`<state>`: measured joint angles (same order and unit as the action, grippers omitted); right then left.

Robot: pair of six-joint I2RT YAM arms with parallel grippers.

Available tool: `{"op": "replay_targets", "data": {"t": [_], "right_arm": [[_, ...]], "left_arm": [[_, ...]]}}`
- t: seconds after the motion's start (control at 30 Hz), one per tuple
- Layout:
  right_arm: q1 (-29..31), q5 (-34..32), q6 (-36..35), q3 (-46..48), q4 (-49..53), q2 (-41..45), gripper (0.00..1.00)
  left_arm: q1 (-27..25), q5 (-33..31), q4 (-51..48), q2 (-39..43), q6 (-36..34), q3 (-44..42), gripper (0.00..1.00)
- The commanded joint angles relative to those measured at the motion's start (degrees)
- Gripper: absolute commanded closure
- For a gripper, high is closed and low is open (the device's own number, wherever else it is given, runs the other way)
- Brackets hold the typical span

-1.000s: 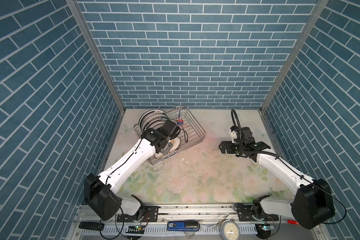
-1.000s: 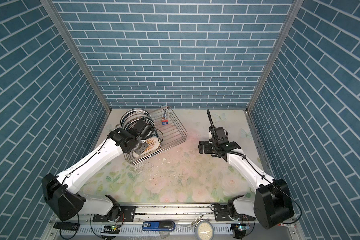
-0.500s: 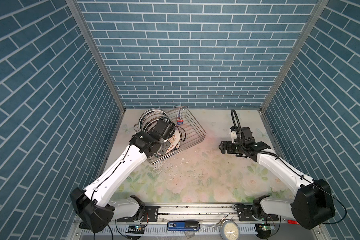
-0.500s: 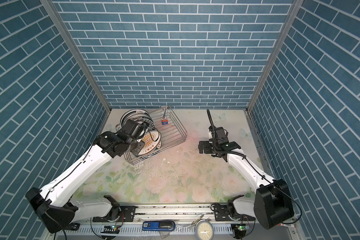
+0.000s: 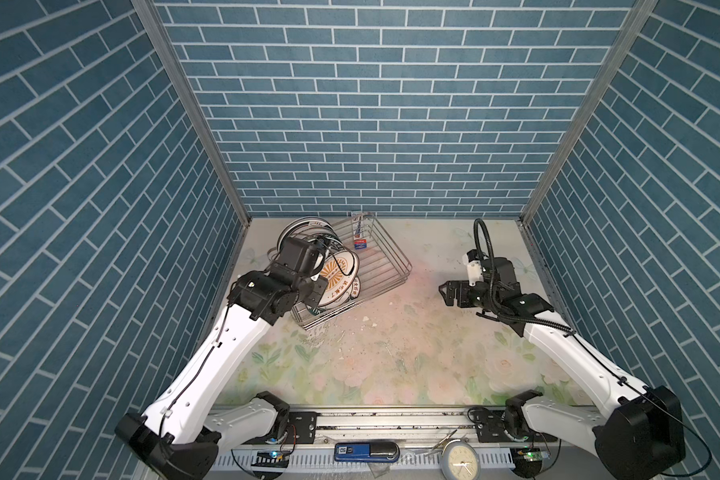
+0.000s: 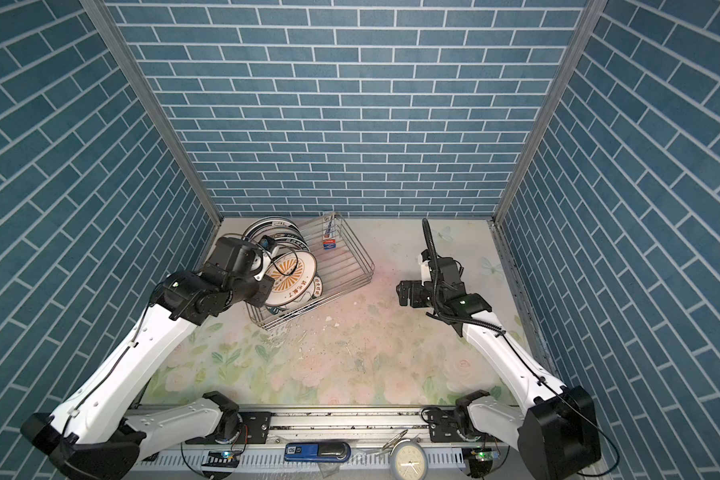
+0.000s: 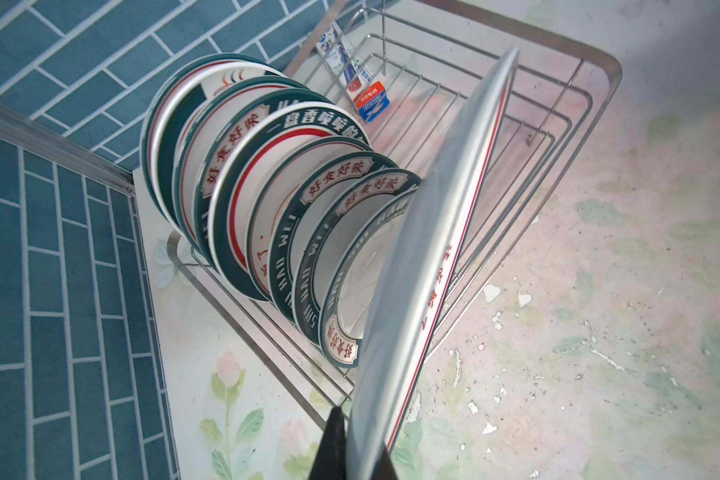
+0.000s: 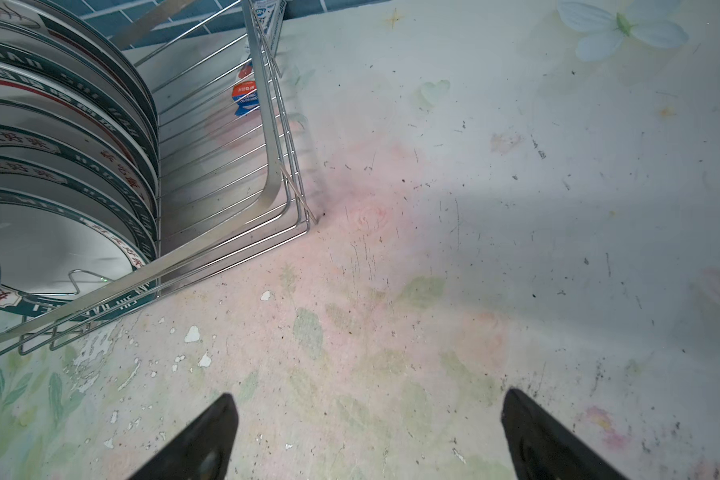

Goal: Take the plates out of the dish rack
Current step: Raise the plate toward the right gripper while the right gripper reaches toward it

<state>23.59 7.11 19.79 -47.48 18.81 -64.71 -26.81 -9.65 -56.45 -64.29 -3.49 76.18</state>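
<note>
Dish rack [image 5: 385,257]: 11 o'clock corner of table [image 5: 391,353].
Plates [image 7: 242,166]: upright row, rack's 9 o'clock half.
Clock [image 5: 460,459]: table's 6 o'clock edge.

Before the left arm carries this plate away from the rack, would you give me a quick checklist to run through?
1. Left hand shut on rim of held plate: ok.
2. Held plate clear of dish rack wires: cannot tell.
3. Racked plates standing in their slots: ok.
4. Right hand open, apart from rack: ok.
5. Bare table beside rack for set-down: ok.
</note>
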Motion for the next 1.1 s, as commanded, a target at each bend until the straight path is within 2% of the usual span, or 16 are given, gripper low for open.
{"op": "replay_targets", "data": {"t": [0.0,0.1,0.17,0.33,0.57,0.7,0.87,0.97,1.07], "right_arm": [[-0.09,2.22,2.53,2.48,-3.91,1.51,0.01],[-0.12,6.65,5.03,4.48,-9.0,2.11,0.01],[-0.04,10.72,7.44,5.96,-13.97,2.22,0.01],[0.05,21.57,17.7,12.8,-35.2,2.73,0.01],[1.15,25.12,24.81,16.36,-50.93,-0.31,0.01],[2.36,26.4,29.3,16.32,-58.36,-3.69,0.01],[2.85,25.8,30.41,12.66,-57.06,-4.49,0.01],[2.94,24.97,28.28,10.21,-53.02,-4.26,0.01],[2.95,25.09,27.61,9.33,-53.23,-4.65,0.01]], "left_arm": [[1.14,4.05,2.95,-0.83,1.42,0.1,1.0],[1.39,4.88,3.32,-1.27,2.97,0.71,1.0],[1.46,7.9,4.47,-0.38,3.85,0.89,1.0],[1.66,18.65,10.41,0.79,7.96,0.77,1.0],[1.7,34.91,24.8,-2.85,18.9,-3.35,1.0],[1.72,38.78,30.93,-4.8,24.19,-3.28,1.0],[2.25,37.25,33.86,-6.6,26.92,-2.21,1.0],[3.34,38.88,38.21,-7.37,30.44,-3.7,1.0],[3.44,39.95,37.04,-10.14,31.44,-2.1,1.0]]}}
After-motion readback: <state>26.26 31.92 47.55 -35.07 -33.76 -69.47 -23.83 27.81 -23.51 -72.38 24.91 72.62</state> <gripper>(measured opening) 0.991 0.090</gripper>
